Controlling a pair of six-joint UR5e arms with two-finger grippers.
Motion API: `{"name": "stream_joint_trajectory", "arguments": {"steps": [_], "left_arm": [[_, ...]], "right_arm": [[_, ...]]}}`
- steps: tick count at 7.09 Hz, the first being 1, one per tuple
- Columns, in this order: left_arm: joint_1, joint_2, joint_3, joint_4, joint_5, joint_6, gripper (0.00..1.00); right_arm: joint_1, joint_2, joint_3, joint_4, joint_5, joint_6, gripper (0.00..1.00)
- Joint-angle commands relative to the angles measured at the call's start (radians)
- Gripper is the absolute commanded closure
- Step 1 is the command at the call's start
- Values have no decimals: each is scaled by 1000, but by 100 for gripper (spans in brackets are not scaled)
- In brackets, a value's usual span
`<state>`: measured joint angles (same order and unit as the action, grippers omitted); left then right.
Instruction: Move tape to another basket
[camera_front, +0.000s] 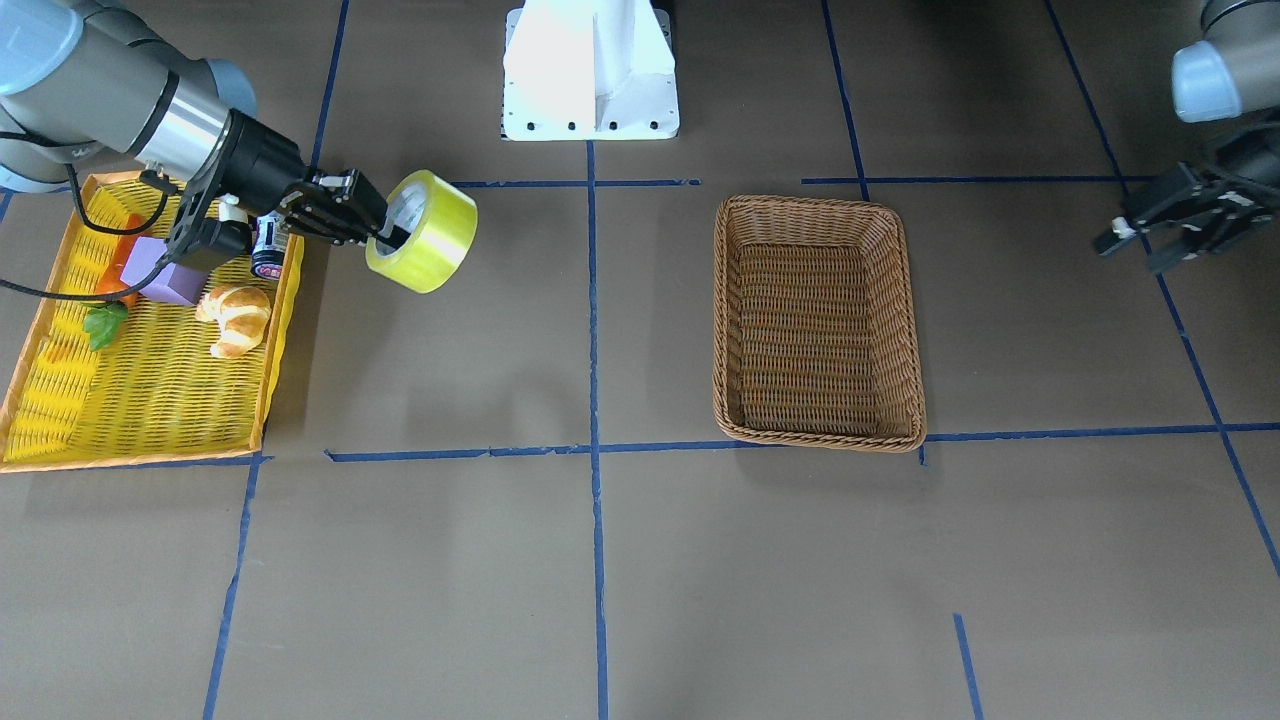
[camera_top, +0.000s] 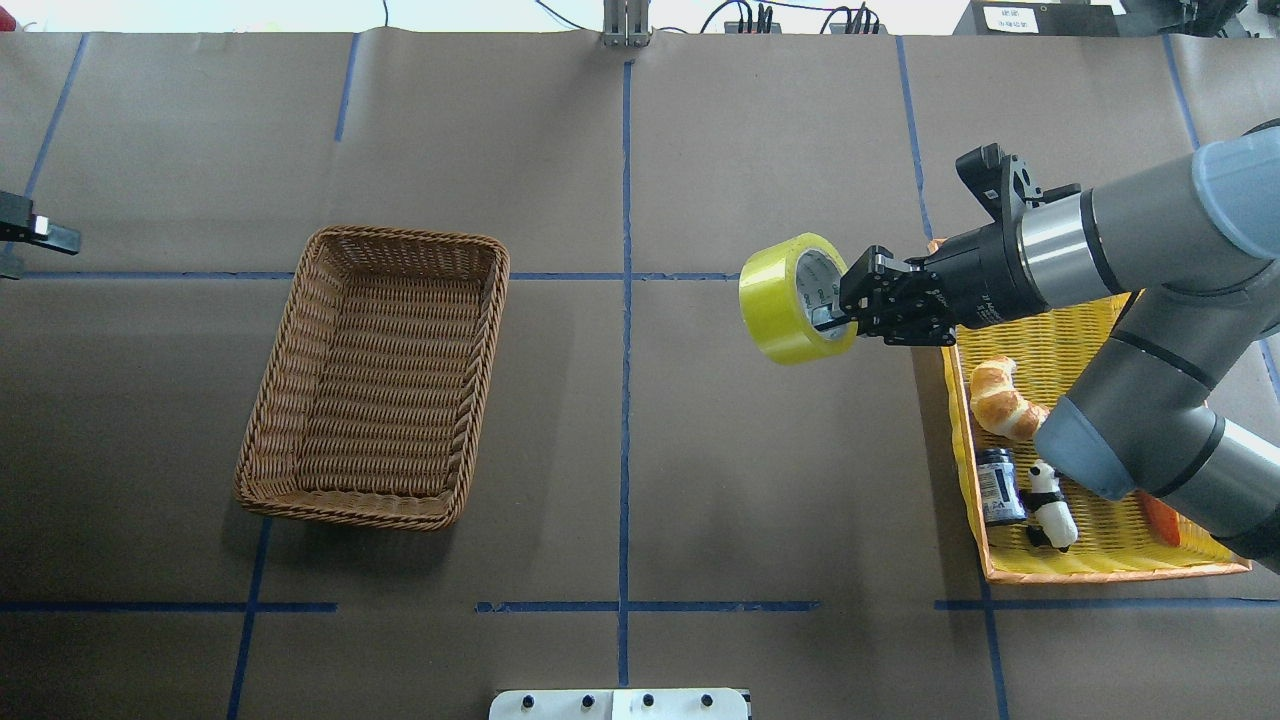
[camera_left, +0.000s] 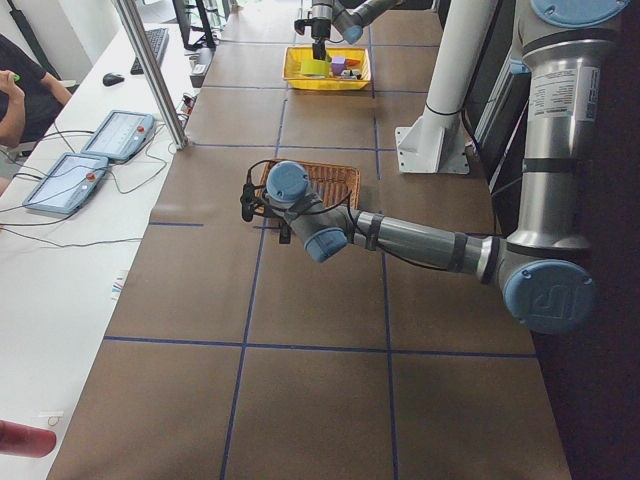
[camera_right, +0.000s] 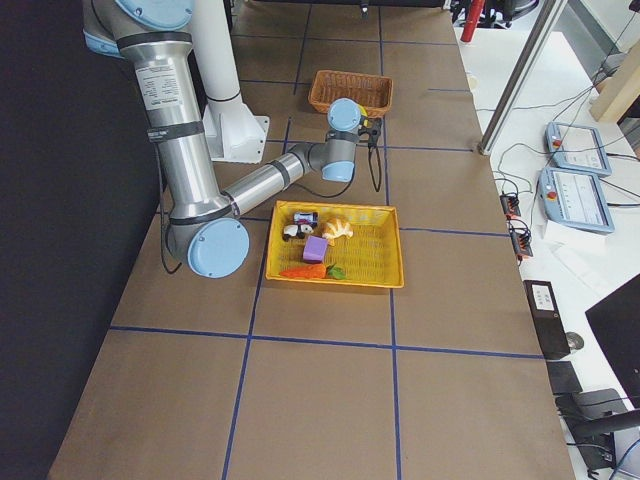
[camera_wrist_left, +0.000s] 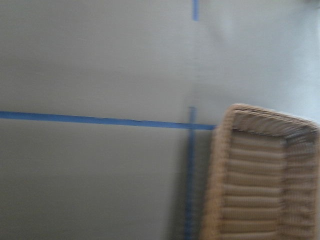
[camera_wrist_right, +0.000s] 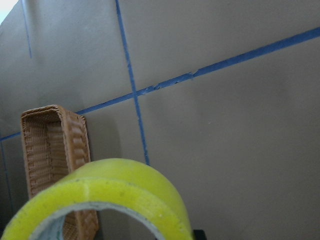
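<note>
The tape (camera_front: 432, 243) is a yellow-green roll held in the air between the yellow tray and the table's middle. My right gripper (camera_front: 385, 236) is shut on its wall, with one finger inside the whitish core. The same shows from overhead, tape (camera_top: 782, 300) and right gripper (camera_top: 832, 318). The roll fills the bottom of the right wrist view (camera_wrist_right: 100, 192). The brown wicker basket (camera_front: 815, 206) stands empty well away across the table, also overhead (camera_top: 400, 238). My left gripper (camera_front: 1135, 250) hovers open and empty beyond the basket's far side.
The yellow tray (camera_front: 268, 385) with orange rim holds a croissant (camera_front: 236, 318), a purple block (camera_front: 160, 272), a can (camera_top: 997, 485) and a panda figure (camera_top: 1050, 508). The robot's white base (camera_front: 590, 70) is at the table's edge.
</note>
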<state>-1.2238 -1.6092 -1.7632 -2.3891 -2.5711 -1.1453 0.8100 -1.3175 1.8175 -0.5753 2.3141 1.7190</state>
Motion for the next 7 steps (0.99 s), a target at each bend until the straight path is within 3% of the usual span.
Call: {"name": "stream_joint_trajectory", "arguments": {"steps": [1,2,4,7], "left_arm": [[117,-150,-15,-114,15,-377,0],[178,-209,-41,-116,69,-493,0],[371,-278,-149,-160,298,-713,0],[457,-279,-110,-529,419,-1037,0]], "right_arm": [[-3,7,66,9,-5,39,98],[-3,27,69,32,-15,42,98],[-47,29,51,231,-101,155,98],[-228,29,31,480,-342,268,98]]}}
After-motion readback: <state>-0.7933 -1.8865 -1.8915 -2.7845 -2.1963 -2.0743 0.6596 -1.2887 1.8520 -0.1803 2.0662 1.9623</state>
